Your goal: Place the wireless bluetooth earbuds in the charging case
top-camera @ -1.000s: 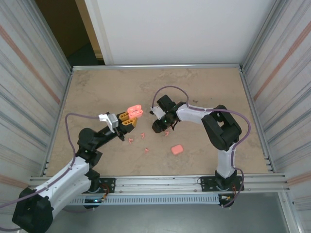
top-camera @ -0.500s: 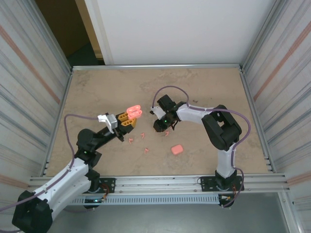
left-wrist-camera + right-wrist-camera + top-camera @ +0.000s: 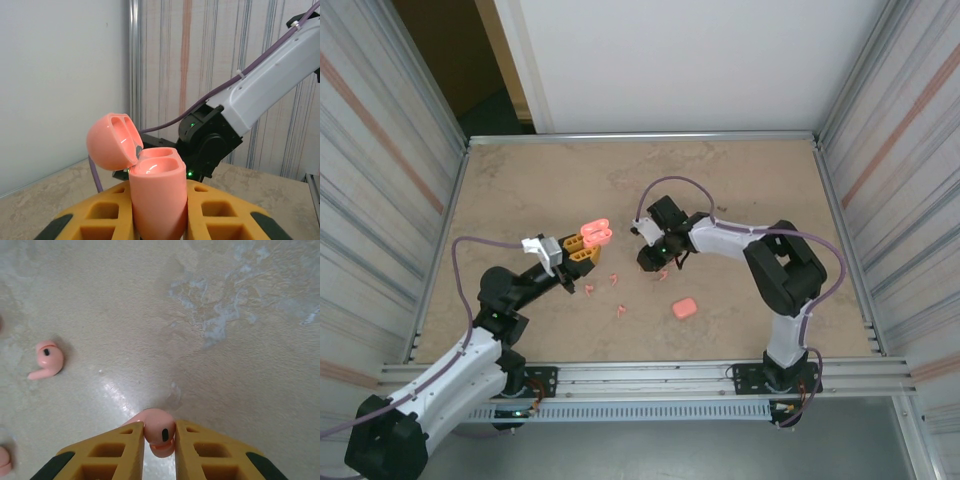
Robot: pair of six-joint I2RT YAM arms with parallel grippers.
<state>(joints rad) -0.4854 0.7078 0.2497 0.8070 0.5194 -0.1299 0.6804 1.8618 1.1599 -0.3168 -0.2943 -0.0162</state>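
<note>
The top external camera sits above and behind the arm bases and looks down on the whole table [image 3: 520, 190] from far off. The left wrist camera sits low behind the left gripper [image 3: 157, 220], facing almost level across the table toward the right arm [image 3: 260, 90], with the open case [image 3: 155, 190] very near. The right wrist camera looks straight down from close above the tabletop, with the right gripper [image 3: 159, 442] and its held earbud [image 3: 159, 427] at the lower edge. The overhead view shares the open case and right arm with the left wrist view, and the loose earbuds [image 3: 46, 359] with the right.
</note>
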